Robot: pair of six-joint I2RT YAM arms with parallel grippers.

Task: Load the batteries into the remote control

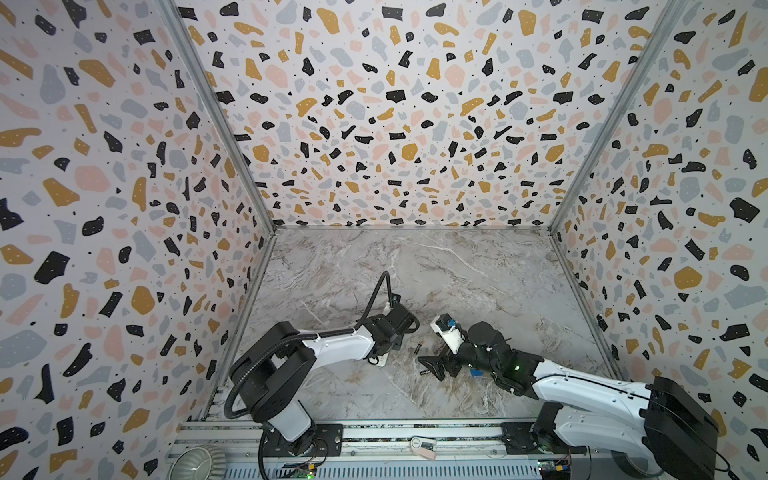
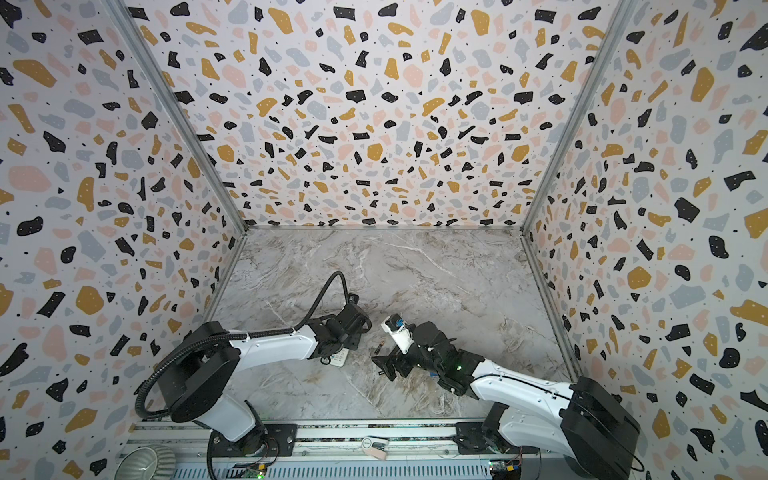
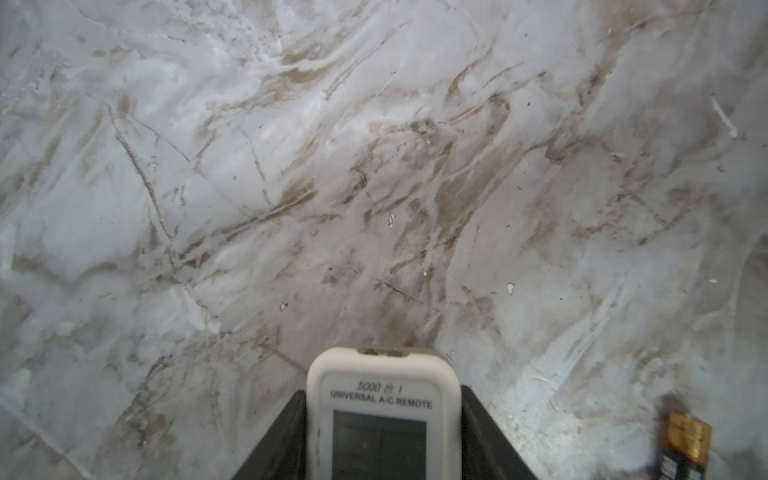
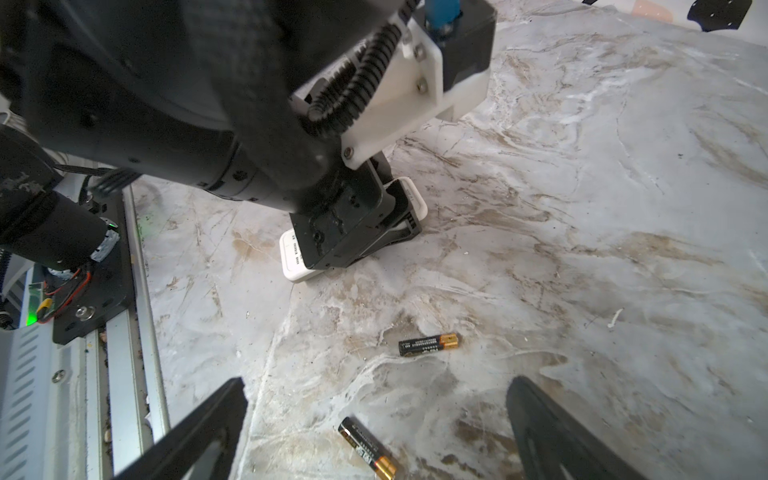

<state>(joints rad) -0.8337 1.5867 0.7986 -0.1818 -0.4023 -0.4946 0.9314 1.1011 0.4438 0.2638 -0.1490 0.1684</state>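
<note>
The white remote control (image 3: 382, 415) lies screen-up on the marble top, mostly hidden under the left wrist in both top views (image 1: 380, 360) (image 2: 338, 358). My left gripper (image 3: 384, 390) is shut on it, a black finger pressed against each long side; the right wrist view shows this grip (image 4: 365, 232). Two batteries, black with gold ends, lie loose on the table. One battery (image 4: 368, 449) lies between the wide-apart fingers of my open right gripper (image 4: 378, 382), touching neither finger. The other battery (image 4: 428, 345) lies a little beyond, toward the remote, and shows in both top views (image 1: 417, 347) (image 2: 378, 348).
A blue cube (image 1: 476, 371) peeks out under the right arm. The metal rail (image 1: 374, 432) runs along the front edge, carrying both arm bases and a small white tag (image 1: 422, 445). Patterned walls close the other three sides.
</note>
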